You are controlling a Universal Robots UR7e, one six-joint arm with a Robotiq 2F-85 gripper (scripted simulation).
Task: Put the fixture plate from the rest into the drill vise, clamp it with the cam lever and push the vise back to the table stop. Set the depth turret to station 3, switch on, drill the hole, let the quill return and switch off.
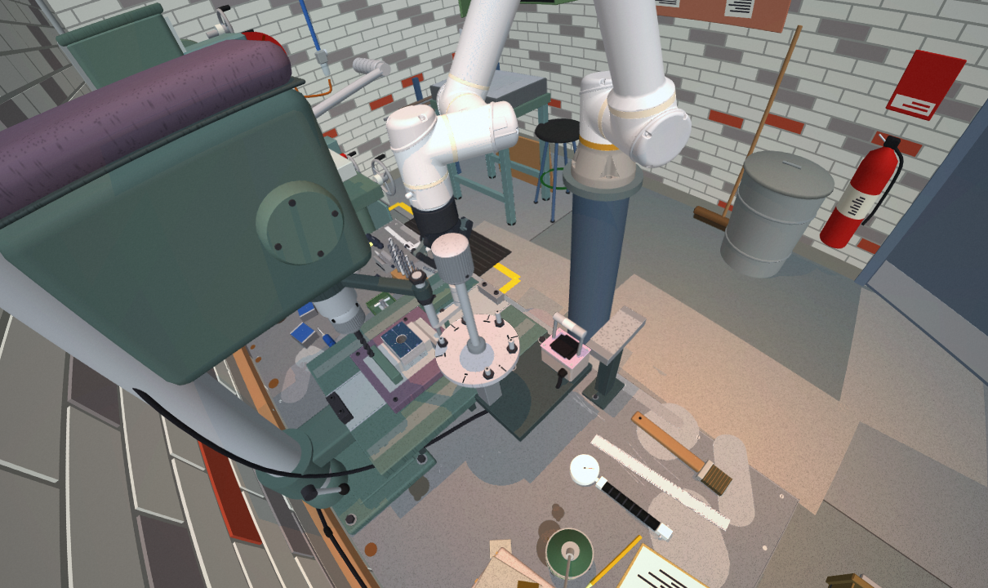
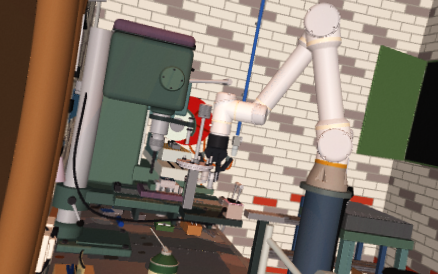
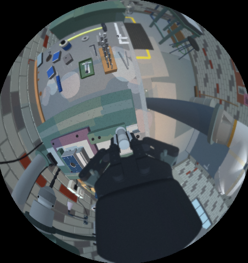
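On the drill-press table the blue fixture plate (image 1: 400,342) (image 3: 71,160) sits in the drill vise (image 1: 392,351), not yet under the drill chuck (image 1: 340,311) and bit. A pale cylindrical handle (image 3: 122,140) on the vise is held in my closed gripper (image 3: 123,144). In the side camera the gripper is hidden behind the depth turret's knurled knob (image 1: 452,256). The turret's pink disc (image 1: 479,354) with its stop pins stands just right of the vise. The grey rest (image 1: 615,335) on its post is empty.
The green drill head (image 1: 183,241) overhangs the table on the left. A pink switch box (image 1: 565,349) sits right of the turret. The arm's blue pedestal (image 1: 596,256) stands behind it. A brush, ruler and small tools lie on the bench in front.
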